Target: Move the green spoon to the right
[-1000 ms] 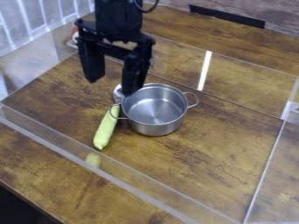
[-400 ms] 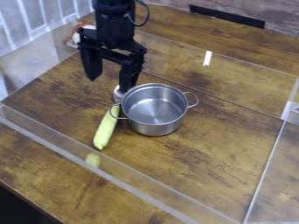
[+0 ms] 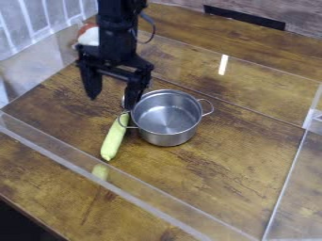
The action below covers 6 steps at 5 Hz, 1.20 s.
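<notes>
The green spoon (image 3: 115, 141) has a thick yellow-green plastic handle and a small silver metal bowl. It lies flat on the brown wooden table (image 3: 227, 179), just to the left of the shiny steel pot with two handles (image 3: 167, 118). Its bowl end almost touches the pot's left handle. The spoon looks light and stiff. The fat handle is probably the best place to grab it, near the middle, because the plastic may be less slippery than the metal end. The black gripper (image 3: 109, 91) points down with its fingers (image 3: 90, 83) spread wide and holding nothing. It hangs up and to the left of the pot. The spoon lies apart from the fingers, closer to the camera, and nothing touches it yet.
</notes>
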### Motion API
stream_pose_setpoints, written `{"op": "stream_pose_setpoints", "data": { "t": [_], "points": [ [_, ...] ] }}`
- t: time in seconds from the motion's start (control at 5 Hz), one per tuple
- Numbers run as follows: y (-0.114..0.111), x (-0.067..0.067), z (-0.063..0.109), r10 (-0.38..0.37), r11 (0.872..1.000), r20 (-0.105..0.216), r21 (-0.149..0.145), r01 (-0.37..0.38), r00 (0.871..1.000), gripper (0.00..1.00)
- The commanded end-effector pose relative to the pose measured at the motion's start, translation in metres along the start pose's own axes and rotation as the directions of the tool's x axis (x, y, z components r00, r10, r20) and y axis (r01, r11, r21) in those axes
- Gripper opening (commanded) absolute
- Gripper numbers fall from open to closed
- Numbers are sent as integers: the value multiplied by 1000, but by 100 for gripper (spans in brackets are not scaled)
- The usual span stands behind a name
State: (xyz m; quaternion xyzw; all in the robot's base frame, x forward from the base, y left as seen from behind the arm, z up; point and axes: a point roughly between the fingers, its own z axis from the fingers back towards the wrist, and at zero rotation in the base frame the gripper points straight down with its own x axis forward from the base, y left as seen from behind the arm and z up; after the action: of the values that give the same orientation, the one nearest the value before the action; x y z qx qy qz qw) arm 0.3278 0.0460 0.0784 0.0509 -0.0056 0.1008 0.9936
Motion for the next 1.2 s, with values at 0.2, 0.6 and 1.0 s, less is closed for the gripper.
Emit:
{"op": "stream_pose_setpoints", "data": {
  "t": [0.2,0.6,1.0],
  "points": [
    [14,9,43,-11,1000,164,-23,14,986,100],
    [14,23,33,-83,996,191,-14,87,978,100],
    [11,30,23,-40,999,191,6,40,981,100]
  ]
}}
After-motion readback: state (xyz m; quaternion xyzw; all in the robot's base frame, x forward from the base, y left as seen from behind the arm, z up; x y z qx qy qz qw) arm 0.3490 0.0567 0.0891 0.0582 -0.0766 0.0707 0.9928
